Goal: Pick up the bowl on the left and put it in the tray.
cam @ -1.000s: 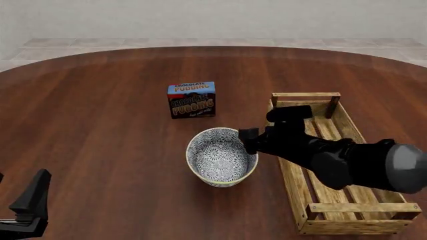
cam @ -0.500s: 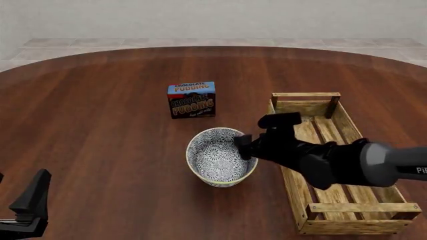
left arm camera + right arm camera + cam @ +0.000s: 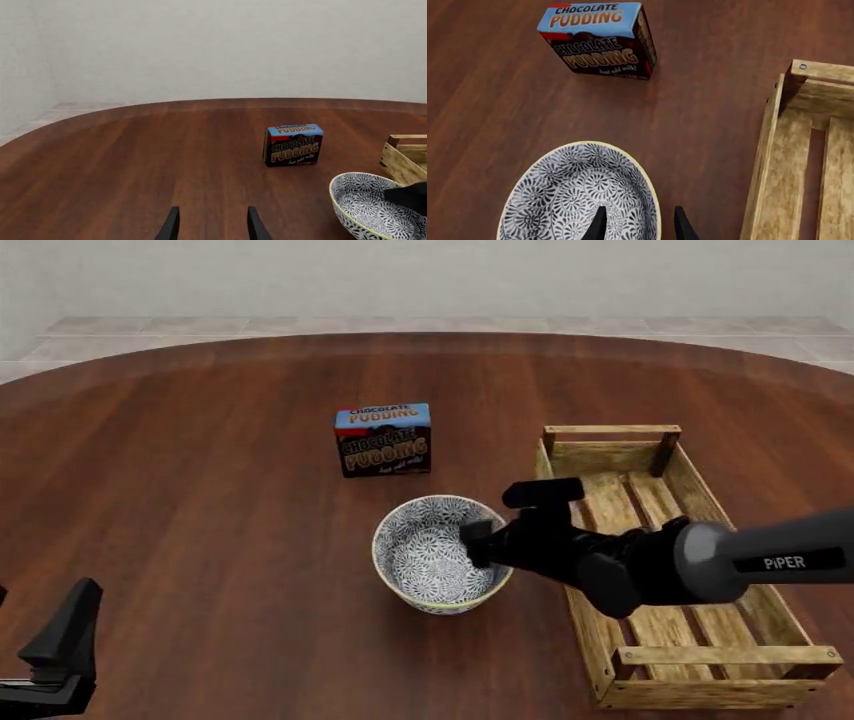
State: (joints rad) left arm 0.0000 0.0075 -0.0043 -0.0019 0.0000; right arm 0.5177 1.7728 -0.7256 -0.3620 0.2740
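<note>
- Brown wood tabletop (image 3: pixel 200 490); pudding box (image 3: pixel 383 439) behind the bowl (image 3: pixel 434 558)
- Right hand (image 3: pixel 638 226) open — fingers astride the bowl's rim, beside the tray (image 3: pixel 681 660)
- Left hand (image 3: pixel 211 227) open, low, well apart

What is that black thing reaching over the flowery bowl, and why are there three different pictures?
It is a robot arm in a computer simulation. There are two arms, each ending in a pincer called a gripper. One picture looks down on the brown table from behind the arms. The other two come from small cameras riding on each arm.

On the table are a patterned bowl, a chocolate pudding box and a long wooden tray.

The right gripper is open, with one finger inside the bowl's rim and one outside. It is not holding anything yet. The left gripper is open and empty, away from everything.
</note>
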